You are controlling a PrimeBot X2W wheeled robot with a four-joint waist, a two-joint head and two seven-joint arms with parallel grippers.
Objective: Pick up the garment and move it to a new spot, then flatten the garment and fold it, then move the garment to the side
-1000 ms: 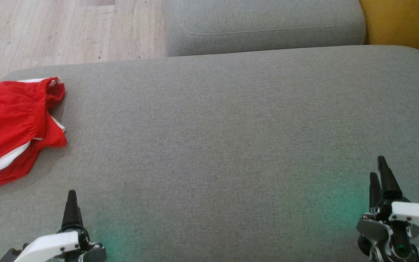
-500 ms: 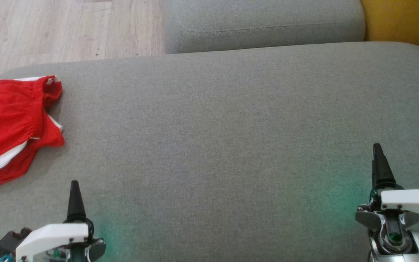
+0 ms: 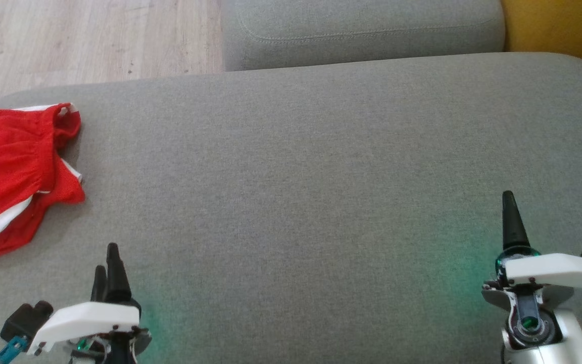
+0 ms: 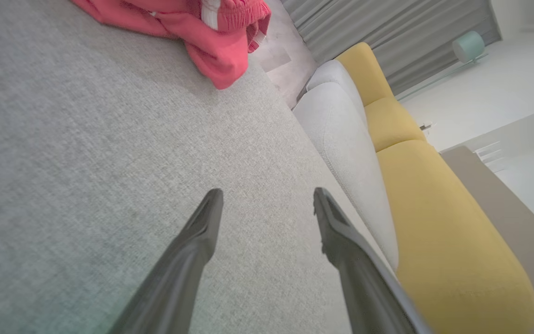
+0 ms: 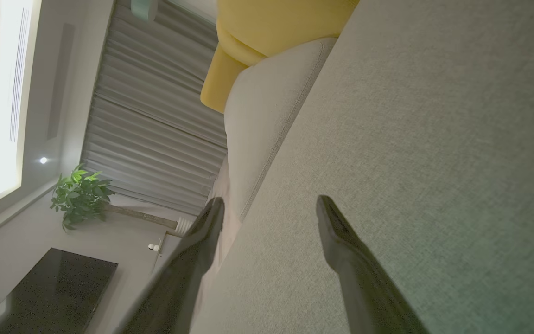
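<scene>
The right tool (image 5: 270,199) gapes empty over a grey cushion (image 5: 410,139), yellow sofa (image 5: 267,23) beyond.

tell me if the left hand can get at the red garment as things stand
Probably yes. The left hand is open and holds nothing, and the red garment lies ahead and to its left on the grey cushion, with bare fabric between them.
</scene>
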